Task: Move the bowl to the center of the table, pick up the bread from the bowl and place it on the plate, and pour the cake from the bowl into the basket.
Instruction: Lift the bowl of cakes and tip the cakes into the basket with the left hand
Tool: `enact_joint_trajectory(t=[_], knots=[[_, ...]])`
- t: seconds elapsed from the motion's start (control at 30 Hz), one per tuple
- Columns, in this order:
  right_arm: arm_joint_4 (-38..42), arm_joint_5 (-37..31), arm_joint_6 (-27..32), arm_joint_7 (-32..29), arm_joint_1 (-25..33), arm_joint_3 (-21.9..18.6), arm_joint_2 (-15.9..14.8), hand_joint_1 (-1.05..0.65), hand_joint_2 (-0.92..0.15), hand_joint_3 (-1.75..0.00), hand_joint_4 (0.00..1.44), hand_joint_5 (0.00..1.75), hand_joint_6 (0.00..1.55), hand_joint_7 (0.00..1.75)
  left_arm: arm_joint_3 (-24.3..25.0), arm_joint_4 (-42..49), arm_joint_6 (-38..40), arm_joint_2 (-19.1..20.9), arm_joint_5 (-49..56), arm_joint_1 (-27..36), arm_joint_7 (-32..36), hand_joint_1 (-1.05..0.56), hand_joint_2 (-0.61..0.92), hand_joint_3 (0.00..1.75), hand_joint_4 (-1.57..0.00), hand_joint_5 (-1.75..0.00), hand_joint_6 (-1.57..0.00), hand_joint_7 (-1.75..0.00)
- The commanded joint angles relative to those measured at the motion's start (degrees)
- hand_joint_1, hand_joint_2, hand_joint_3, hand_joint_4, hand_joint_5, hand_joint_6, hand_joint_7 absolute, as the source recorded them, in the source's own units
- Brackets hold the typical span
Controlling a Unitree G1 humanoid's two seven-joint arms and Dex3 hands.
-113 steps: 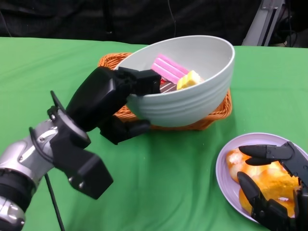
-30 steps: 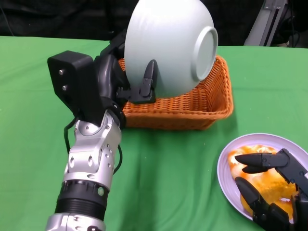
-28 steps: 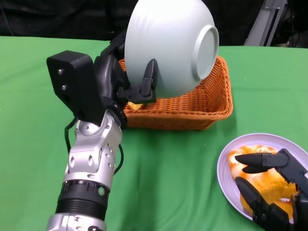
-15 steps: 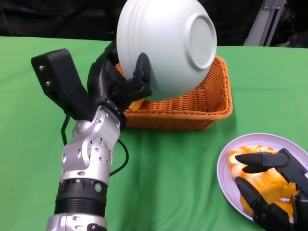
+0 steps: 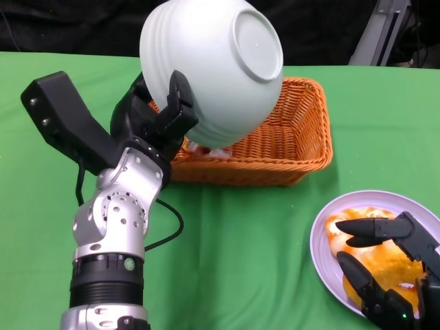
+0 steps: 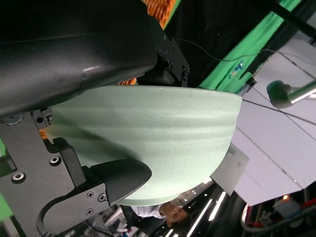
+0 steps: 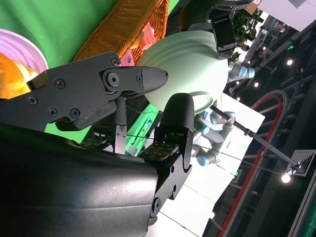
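My left hand (image 5: 161, 113) grips the pale green bowl (image 5: 213, 69) by its rim and holds it upturned above the left part of the orange wicker basket (image 5: 289, 148), base facing me. A bit of pink and white cake (image 5: 206, 148) shows inside the basket under the bowl. The left wrist view is filled by the bowl (image 6: 148, 133) and my fingers (image 6: 116, 180) on its side. At lower right the orange bread (image 5: 375, 265) lies on the lilac plate (image 5: 323, 237); my right hand (image 5: 392, 271) rests over it with fingers apart, seen also in the right wrist view (image 7: 123, 98).
A green cloth (image 5: 240, 261) covers the table. Black background and a grey stand (image 5: 381, 31) lie beyond the far edge. The right wrist view shows the plate rim (image 7: 19, 47), the basket (image 7: 123, 24) and the bowl (image 7: 192, 69) beyond my fingers.
The bowl has swung from upright with cake inside to fully tipped over the basket, then shifted left. The cake is out of the bowl. My right hand stays over the bread.
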Motion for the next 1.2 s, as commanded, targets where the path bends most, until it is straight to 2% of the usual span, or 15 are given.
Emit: enact_joint_trajectory(t=[0.03,0.37,0.63,0.7,1.0,1.2], knots=[[0.28,0.35,-0.76,-0.29,-0.02,-0.29,-0.67,-0.29,-0.86,-0.32,0.52,1.31,0.52,0.97,0.61,-1.08,0.0,-2.58,-2.1,-3.96,1.0,-0.14,0.39,1.62,-1.04,-1.75,-0.79,-1.75],[-0.22,0.11,0.04,-0.08,0.12,-0.31,-0.57,-0.3,-0.87,-0.31,0.51,1.32,0.52,0.97,-2.97,-2.04,-2.63,-0.86,0.75,-2.4,-2.49,-0.12,0.37,1.64,-1.05,-1.75,-0.81,-1.75],[0.2,0.28,-0.74,-0.16,-0.01,-0.48,-0.88,-0.29,-0.88,-0.3,0.52,1.31,0.51,0.98,-5.28,-3.68,-6.97,1.47,4.67,-0.79,-8.1,-0.12,0.39,1.66,-1.06,-1.75,-0.86,-1.75],[0.34,0.55,-0.78,-0.13,-0.06,-0.45,-0.83,-0.29,-0.87,-0.3,0.51,1.31,0.51,0.97,-5.88,-4.29,-8.24,2.06,6.06,-0.39,-9.49,-0.13,0.34,1.71,-1.06,-1.75,-0.88,-1.75],[0.11,0.62,-0.38,0.19,-0.07,-0.55,-1.12,-0.29,-0.87,-0.31,0.51,1.32,0.5,0.98,-10.68,-5.58,-17.8,6.33,16.6,2.27,-15.02,-0.13,0.19,1.75,-1.05,-1.75,-0.87,-1.75],[-0.14,0.46,-0.09,0.13,0.2,-0.47,-0.95,-0.29,-0.87,-0.31,0.52,1.31,0.51,0.97,-13.78,-5.96,-26.29,9.02,24.0,5.19,-17.28,-0.17,0.19,1.69,-1.02,-1.75,-0.85,-1.75]])
